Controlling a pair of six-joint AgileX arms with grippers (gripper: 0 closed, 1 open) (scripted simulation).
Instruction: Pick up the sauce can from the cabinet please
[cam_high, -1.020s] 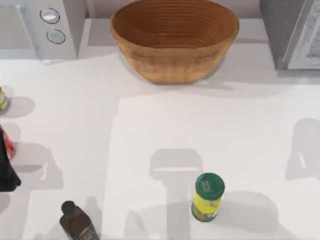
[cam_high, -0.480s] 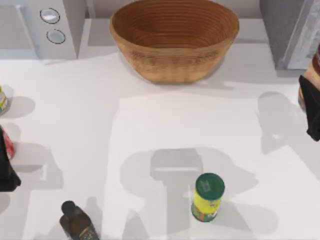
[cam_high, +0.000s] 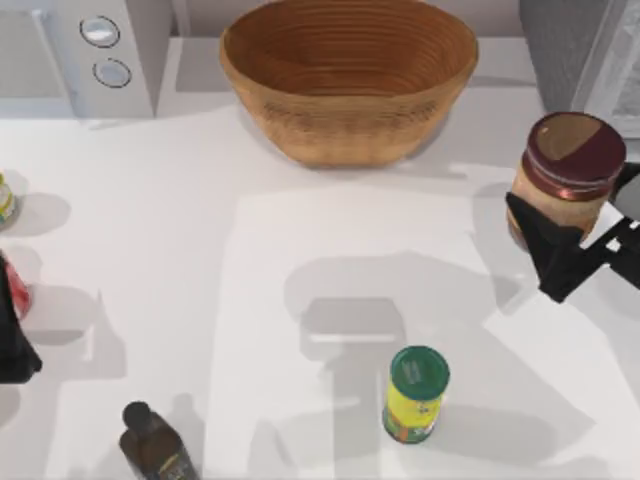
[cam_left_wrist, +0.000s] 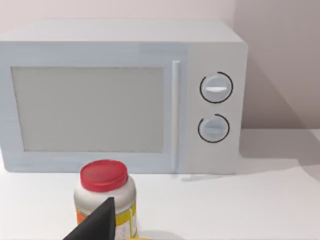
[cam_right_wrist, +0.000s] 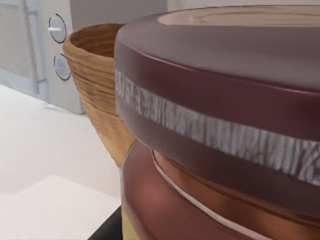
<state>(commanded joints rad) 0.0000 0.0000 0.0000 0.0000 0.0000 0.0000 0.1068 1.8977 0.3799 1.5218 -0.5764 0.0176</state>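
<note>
A white table (cam_high: 300, 260) is crossed by soft grey shadows; a white microwave (cam_left_wrist: 125, 95) is set against a pale wall (cam_left_wrist: 280, 60).

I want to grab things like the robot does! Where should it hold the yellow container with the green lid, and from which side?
Probably around the yellow container's round body, below the green lid. It stands upright with bare table around it, so a tool could come in level from the side. The right tool already holds the sauce can, so the parked left tool, at the table's left edge, would suit better.
</note>
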